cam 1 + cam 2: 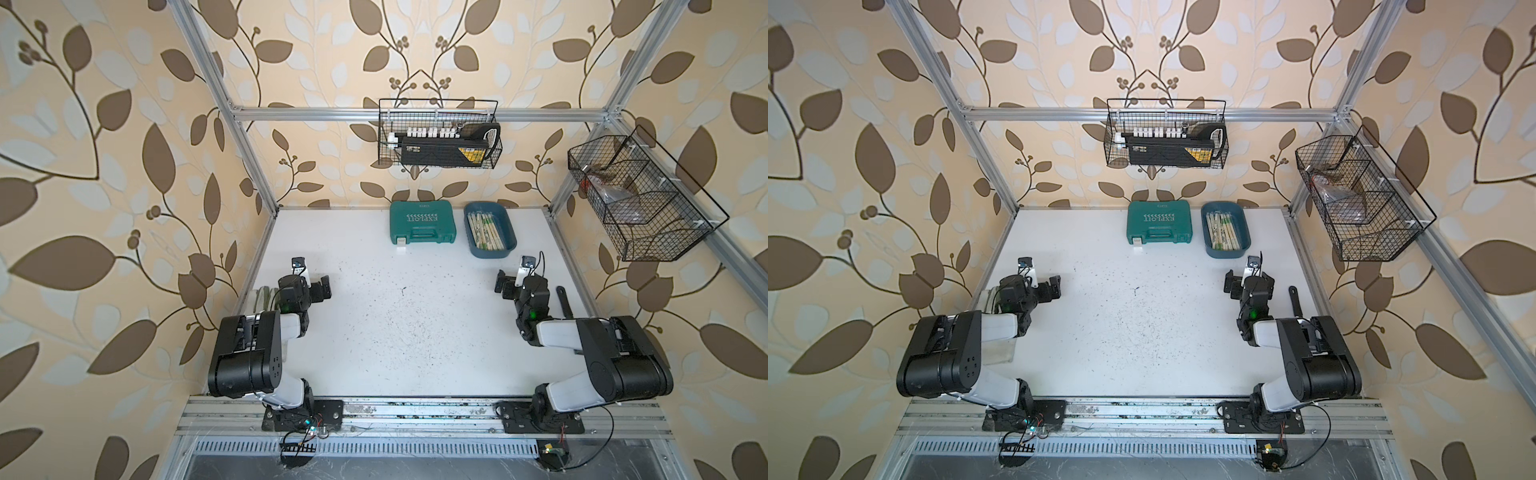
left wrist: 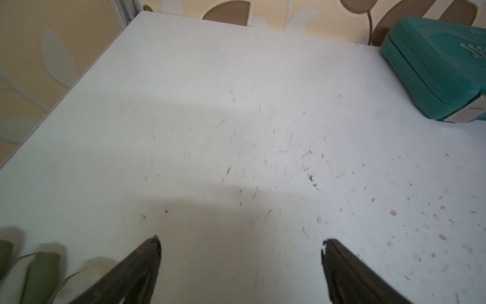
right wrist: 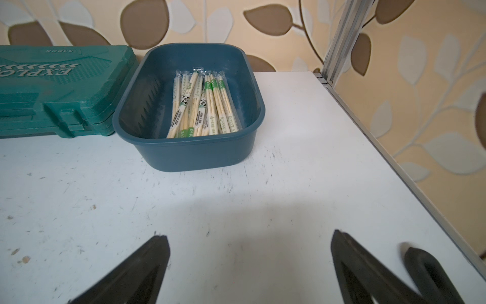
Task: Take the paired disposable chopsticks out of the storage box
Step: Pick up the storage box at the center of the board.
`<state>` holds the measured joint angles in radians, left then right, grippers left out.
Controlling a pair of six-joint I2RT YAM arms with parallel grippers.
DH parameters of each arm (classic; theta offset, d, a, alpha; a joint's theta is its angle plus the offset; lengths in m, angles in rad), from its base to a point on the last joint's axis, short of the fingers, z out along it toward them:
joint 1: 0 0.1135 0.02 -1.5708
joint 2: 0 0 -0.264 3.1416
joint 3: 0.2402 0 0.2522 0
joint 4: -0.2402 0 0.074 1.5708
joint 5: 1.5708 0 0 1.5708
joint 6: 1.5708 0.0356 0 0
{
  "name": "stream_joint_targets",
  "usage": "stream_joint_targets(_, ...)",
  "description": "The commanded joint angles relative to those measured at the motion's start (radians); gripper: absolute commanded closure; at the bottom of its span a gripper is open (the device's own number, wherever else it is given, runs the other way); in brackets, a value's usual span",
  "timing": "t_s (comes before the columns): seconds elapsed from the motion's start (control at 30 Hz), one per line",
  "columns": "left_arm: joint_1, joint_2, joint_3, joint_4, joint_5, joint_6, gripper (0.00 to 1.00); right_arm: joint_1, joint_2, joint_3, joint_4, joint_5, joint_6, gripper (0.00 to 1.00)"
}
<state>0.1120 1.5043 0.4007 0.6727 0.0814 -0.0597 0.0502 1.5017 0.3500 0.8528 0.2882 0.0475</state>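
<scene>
- We see the storage box (image 3: pixel 200 156), a shallow dark teal-blue tray, at the far right of the white table (image 1: pixel 395 332), just beside a green tool case (image 1: pixel 422 224) on its left.
- The paired disposable chopsticks (image 3: pixel 202 105) all lie inside the box in a loose heap towards its right half. None is out yet, so we judge the task not begun.
- The chopsticks run lengthwise along the box's long axis, near end to far end, so they point almost straight away from the right gripper (image 3: pixel 249 237).
- The right gripper rests low over bare table with its jaws spread wide and nothing between them. The box is straight ahead of it and near.
- The left gripper (image 2: pixel 240 239) also has its jaws wide apart and empty. It sits across the table, well apart from the box, with the tool case between them.
- We judge the right arm the nearer one for the reach: forward, over the near rim, then down, closing across the sticks.
- The tool case lid reads "EXPLOIT" in white, upside down in both top views, under a row of chevrons.
- The wrappers carry green bands, a small panda face and black print too small for us to read.
</scene>
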Motion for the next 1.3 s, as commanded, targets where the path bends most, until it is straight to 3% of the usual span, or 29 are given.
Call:
stream_joint_targets(0.0, -0.016, -0.085, 0.117, -0.208, -0.067, -0.003, 0.09, 0.009, -0.004, 0.002, 0.007, 0.031, 0.008, 0.00)
stream_joint_targets(0.03, -0.035, -0.121, 0.186, -0.342, -0.104, -0.007, 0.18, 0.029, -0.019, 0.004, -0.010, 0.081, 0.004, 0.00)
stream_joint_targets(0.07, -0.056, -0.155, 0.226, -0.407, -0.138, -0.046, 0.18, 0.033, -0.018, 0.010, -0.030, 0.085, 0.005, 0.00)
stream_joint_targets(0.13, -0.102, -0.240, 0.239, -0.432, -0.111, -0.129, 0.01, 0.036, -0.019, -0.001, 0.008, 0.074, -0.013, 0.00)
stream_joint_targets(0.17, -0.154, -0.279, 0.260, -0.478, -0.143, -0.144, 0.01, 0.043, -0.055, 0.006, 0.007, 0.076, -0.042, 0.00)
stream_joint_targets(0.2, -0.214, -0.309, 0.303, -0.551, -0.202, -0.142, 0.01, 0.107, -0.140, 0.068, -0.160, 0.215, -0.054, 0.00)
stream_joint_targets(0.27, -0.287, -0.337, 0.397, -0.693, -0.248, -0.148, 0.01, 0.122, -0.310, 0.195, -0.474, 0.266, 0.054, 0.00)
stream_joint_targets(0.33, -0.313, -0.349, 0.485, -0.825, -0.212, -0.228, 0.01, 0.051, -0.421, 0.300, -0.697, 0.179, 0.308, 0.00)
stream_joint_targets(0.4, -0.336, -0.345, 0.533, -0.887, -0.128, -0.290, 0.01, -0.042, -0.431, 0.384, -0.755, -0.192, 0.359, 0.02)
stream_joint_targets(0.47, -0.368, -0.315, 0.570, -0.917, -0.074, -0.322, 0.01, -0.027, -0.356, 0.539, -0.900, -0.332, 0.314, 0.16)
stream_joint_targets(0.63, -0.495, -0.193, 0.689, -1.002, -0.081, -0.334, 0.03, 0.110, -0.025, 0.968, -1.364, -0.181, 0.124, 0.21)
stream_joint_targets(0.77, -0.574, -0.091, 0.806, -1.085, -0.063, -0.327, 0.17, 0.135, 0.213, 1.218, -1.580, -0.176, 0.062, 0.24)
stream_joint_targets(1.0, -0.679, -0.030, 0.845, -1.072, -0.084, -0.339, 0.18, 0.149, 0.510, 1.480, -1.726, -0.165, 0.011, 0.29)
stream_joint_targets(1.27, -0.686, -0.010, 0.841, -1.095, -0.082, -0.345, 0.19, 0.152, 0.714, 1.652, -1.796, -0.205, -0.001, 0.38)
